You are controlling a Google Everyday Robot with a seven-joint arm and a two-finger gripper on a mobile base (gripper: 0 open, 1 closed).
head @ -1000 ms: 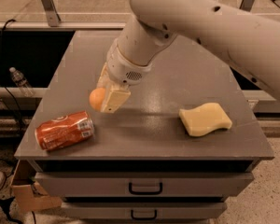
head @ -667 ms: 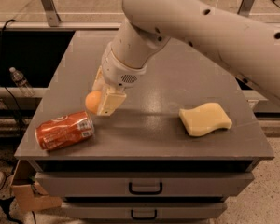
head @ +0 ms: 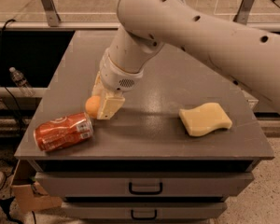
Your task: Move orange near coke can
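The orange (head: 92, 105) is a small round fruit held between the fingers of my gripper (head: 101, 104), just above the grey table top (head: 149, 83) at its front left. The near finger (head: 109, 106) covers the orange's right side. The coke can (head: 64, 131) lies on its side at the table's front left corner, just below and left of the orange, a small gap apart. My large pale arm comes down from the upper right.
A pale yellow wavy sponge (head: 205, 118) lies at the front right of the table. Drawers (head: 144, 188) sit under the table front. A plastic bottle (head: 19, 81) and a cardboard box (head: 30, 197) are on the floor at left.
My gripper with the orange has moved left and forward, closer to the coke can. The can has moved slightly left; the sponge has not moved.
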